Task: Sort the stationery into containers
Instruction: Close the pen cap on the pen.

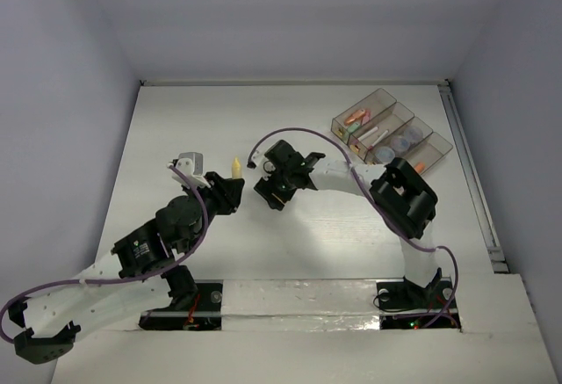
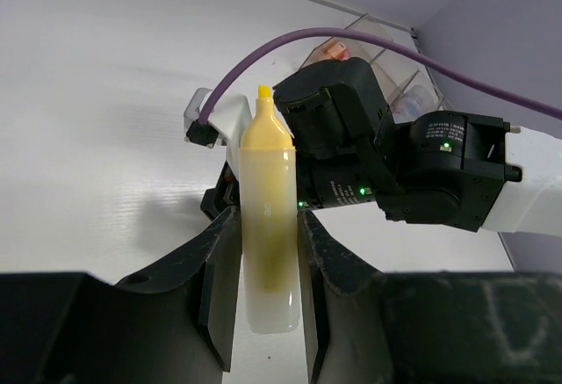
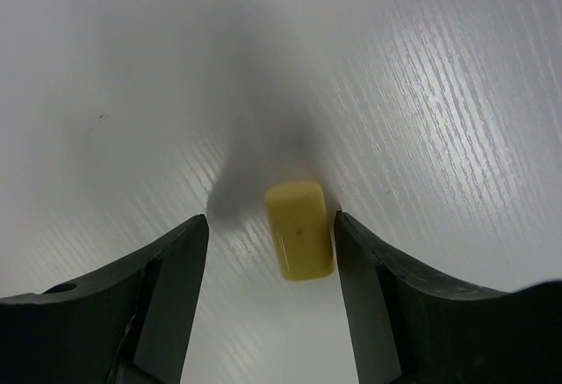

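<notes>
Though small and easy to miss from above, shows well at the left wrist: a stubby yellow highlighter (image 2: pixel 266 164), cap off, pinched by the lower barrel between the dark fingers (image 2: pixel 219 278) of the left gripper (image 2: pixel 265 217). Pale, cloudy yellow along the barrel, murkier olive toward the middle, deeper orange-yellow at the shoulder, ending in a small bright tip. Points away from the wrist, with the white table (image 2: pixel 105 120) behind it and the right arm's black wrist housing (image 2: pixel 342 120) just beyond. From overhead, sits near the table's middle, just beside the right arm's end and well apart from the bins.

At the right gripper (image 3: pixel 270 226), jaws spread, pinching nothing. Between them, flat on the table: a short yellow cap (image 3: pixel 299 230), opaque, rounded at the far end, lying lengthwise. Much closer to the finger on the right of that view; perhaps just touching it, though too tight to tell.

At the far right of the table, four smoky clear bins (image 1: pixel 386 94) joined in a staggered row. Inside: orange and pink markers (image 1: pixel 356 119) in the leftmost, a thin white pen (image 1: pixel 373 133) in the next, round purple tins (image 1: pixel 400 144) in the third, something small and orange (image 1: pixel 420 167) in the last.
</notes>
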### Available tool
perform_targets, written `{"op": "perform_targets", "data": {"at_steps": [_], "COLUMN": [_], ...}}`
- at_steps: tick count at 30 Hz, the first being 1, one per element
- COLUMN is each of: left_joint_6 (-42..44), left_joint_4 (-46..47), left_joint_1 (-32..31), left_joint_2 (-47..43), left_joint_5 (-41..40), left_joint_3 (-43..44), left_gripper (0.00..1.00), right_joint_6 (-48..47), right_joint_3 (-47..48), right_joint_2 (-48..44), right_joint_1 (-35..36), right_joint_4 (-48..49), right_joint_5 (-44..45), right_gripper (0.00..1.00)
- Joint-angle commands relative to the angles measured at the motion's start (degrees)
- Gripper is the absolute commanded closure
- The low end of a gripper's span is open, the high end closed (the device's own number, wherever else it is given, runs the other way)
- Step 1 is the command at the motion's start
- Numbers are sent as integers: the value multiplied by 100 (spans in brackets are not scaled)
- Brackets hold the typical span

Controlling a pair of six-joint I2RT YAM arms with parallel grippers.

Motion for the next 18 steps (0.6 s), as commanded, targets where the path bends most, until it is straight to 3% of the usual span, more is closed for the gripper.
{"op": "perform_targets", "data": {"at_steps": [1,11,18], "left_joint_6": [89,98,80], "left_joint_4": [114,132,123], "left_joint_1": [33,33,33], "left_joint_2": [33,51,24], "left_joint_5": [-115,-115,-106], "left_joint_3": [109,118,100], "left_gripper": [100,100,100], "right_joint_6": [-409,-489,-366], "right_joint_3": [355,716,505], "right_joint_2": [149,422,291], "right_joint_1": [5,5,5], "right_joint_4": [-256,-599,-398], "right_joint_5": [-11,200,358], "right_gripper": [35,45,64]}}
